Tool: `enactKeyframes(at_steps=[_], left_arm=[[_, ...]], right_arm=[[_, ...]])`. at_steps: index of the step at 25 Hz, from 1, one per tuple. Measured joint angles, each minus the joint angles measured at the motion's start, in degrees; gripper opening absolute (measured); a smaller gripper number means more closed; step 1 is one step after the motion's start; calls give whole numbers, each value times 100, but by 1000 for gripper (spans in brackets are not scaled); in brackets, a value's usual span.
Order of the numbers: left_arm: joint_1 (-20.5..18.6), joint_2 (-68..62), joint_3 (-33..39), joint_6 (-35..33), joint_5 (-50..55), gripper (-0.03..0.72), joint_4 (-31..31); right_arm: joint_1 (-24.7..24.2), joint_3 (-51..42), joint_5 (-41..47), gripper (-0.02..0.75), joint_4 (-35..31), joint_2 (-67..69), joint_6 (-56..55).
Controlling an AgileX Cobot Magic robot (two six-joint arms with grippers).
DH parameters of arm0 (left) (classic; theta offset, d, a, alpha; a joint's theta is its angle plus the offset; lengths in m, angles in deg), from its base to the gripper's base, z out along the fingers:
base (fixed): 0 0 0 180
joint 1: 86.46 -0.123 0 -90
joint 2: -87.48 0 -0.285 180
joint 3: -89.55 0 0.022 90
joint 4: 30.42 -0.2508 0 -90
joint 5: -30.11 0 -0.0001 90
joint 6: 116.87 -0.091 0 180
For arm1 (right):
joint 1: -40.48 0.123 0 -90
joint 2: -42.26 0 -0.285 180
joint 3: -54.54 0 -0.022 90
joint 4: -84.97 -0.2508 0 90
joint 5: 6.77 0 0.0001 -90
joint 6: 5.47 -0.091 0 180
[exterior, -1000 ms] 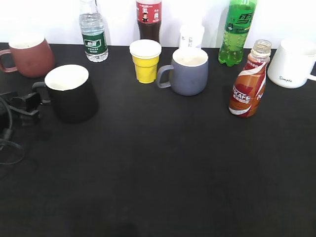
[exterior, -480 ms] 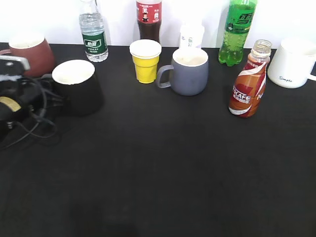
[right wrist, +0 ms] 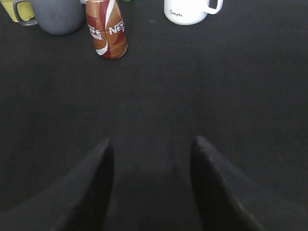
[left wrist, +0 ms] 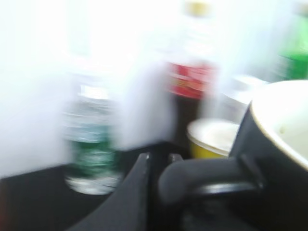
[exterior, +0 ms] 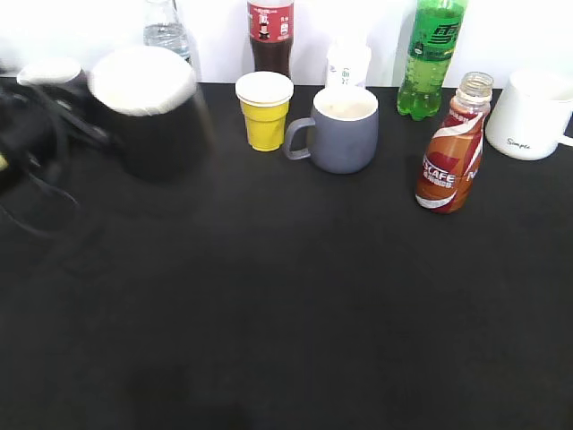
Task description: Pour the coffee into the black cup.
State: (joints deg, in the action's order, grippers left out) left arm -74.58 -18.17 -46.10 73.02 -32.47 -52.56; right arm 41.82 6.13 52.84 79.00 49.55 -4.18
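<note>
Black table (exterior: 295, 305) w/ white wall behind, row of drinks along the back. Landmark: grey-blue mug (exterior: 340, 130), mid-back. The coffee (exterior: 450, 157) stands upright on the table to its right, cap off, well apart from both arms; white mug (exterior: 533, 116) further right. Yellow cup (exterior: 264, 109) just left of the grey-blue mug. Far left of it, the black cup (exterior: 148, 112) is off the table, blurred; left gripper (left wrist: 166, 185) is clamped on its handle (left wrist: 202, 175). Right gripper (right wrist: 150, 166) fingers apart over bare table, the coffee ahead of it.
</note>
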Motion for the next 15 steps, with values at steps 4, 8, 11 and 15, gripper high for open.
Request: enactKeyframes(at_steps=[4,8,11,15], left_arm=[[436,-144,-68,34,283,57,-302],[669,-600,-238,132,261,57,-355],[675,-606,-238,213,208,57,-394],[682,-606,-238,240,171,57,-539]], right_arm=[[0,0,0,411,0,0,0],[0,0,0,410,0,0,0],[0,95,-742,410,0,457,11],[0,-430,-3485,410,-86,2048,126]])
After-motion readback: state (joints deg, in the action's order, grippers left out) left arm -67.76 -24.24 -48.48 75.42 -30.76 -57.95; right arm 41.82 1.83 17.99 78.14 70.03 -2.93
